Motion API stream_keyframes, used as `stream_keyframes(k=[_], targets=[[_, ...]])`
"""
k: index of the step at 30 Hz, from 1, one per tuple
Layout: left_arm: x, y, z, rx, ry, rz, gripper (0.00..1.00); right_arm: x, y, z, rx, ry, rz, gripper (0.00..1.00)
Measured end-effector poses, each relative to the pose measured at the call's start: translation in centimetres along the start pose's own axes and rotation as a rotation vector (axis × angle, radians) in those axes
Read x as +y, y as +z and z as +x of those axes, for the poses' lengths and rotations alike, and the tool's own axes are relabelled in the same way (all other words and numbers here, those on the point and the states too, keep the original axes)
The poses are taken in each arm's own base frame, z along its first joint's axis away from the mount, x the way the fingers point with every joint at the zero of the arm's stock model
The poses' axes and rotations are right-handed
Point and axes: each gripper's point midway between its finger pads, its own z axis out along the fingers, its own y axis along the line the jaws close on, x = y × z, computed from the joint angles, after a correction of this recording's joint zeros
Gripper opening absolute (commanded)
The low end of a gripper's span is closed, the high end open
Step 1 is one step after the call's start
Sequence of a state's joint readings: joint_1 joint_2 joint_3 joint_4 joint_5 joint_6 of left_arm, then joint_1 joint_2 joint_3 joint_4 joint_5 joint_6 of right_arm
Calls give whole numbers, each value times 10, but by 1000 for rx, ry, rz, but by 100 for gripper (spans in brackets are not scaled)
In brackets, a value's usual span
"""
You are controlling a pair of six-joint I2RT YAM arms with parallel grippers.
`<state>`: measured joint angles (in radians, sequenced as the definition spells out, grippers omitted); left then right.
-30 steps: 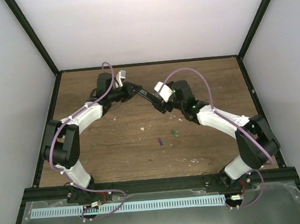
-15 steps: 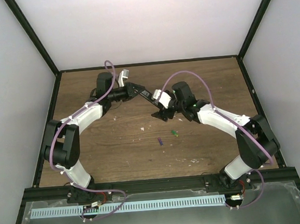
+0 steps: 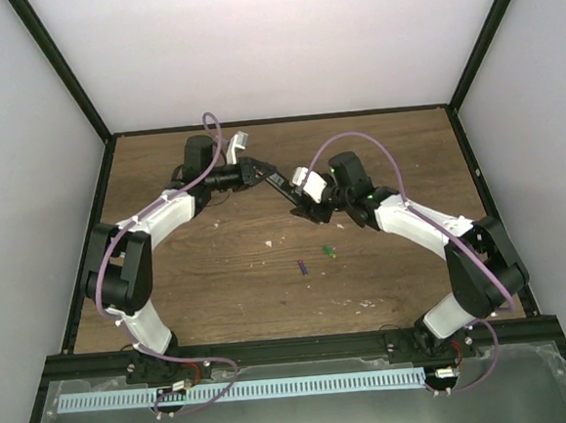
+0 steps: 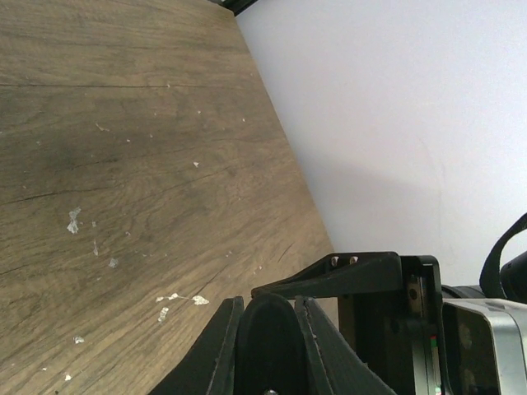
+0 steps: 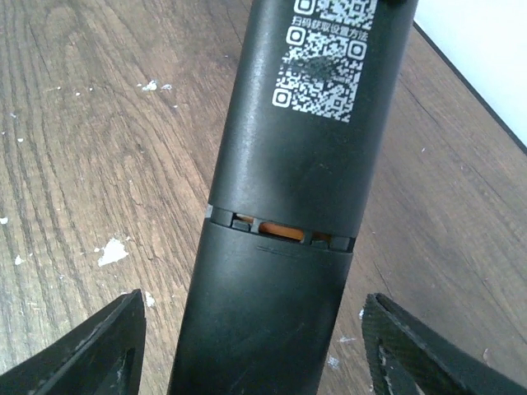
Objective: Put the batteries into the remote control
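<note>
Wood table (image 3: 171,289): green batt. (image 3: 329,252), purple batt. (image 3: 302,267), maybe debris specks (image 3: 270,243).

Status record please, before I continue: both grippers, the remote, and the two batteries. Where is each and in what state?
left gripper: jaws shut on one end of the slim black plastic remote control, held off the table
right gripper: jaws open, straddling the remote's other end, gap on each side
remote back: faces the right wrist camera; cover seam shows orange
small green cylinder battery: lying on the brown wooden table, not loaded
small purple cylinder battery: on the table near the green one, apart
</note>
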<state>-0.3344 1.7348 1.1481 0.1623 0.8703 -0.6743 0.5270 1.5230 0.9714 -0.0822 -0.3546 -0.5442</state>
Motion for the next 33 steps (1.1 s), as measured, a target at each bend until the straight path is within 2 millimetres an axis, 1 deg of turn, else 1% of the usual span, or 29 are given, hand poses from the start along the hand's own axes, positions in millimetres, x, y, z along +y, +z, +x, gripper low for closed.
stream_keyframes(k=[3,5,9,18,26,33], targets=[[0,1,0,8,2,2,0,0,0,0,-1,-2,-1,53],[1,1,1,11,4,2,0,0,0,0,-1,-8,-2,49],[3,2,2,18,2,-1,0,0,0,0,-1,-11,-4,48],[5,0,1,14,1,-3,0,2,0,0,-3,-13,-12,41],[6,-4,-1,18,-4,4,0,1,2,-1,-14,-12,-13,40],[12,-8,-2,16,-18,-9,0,3,8,0,-20,-11,-27,40]])
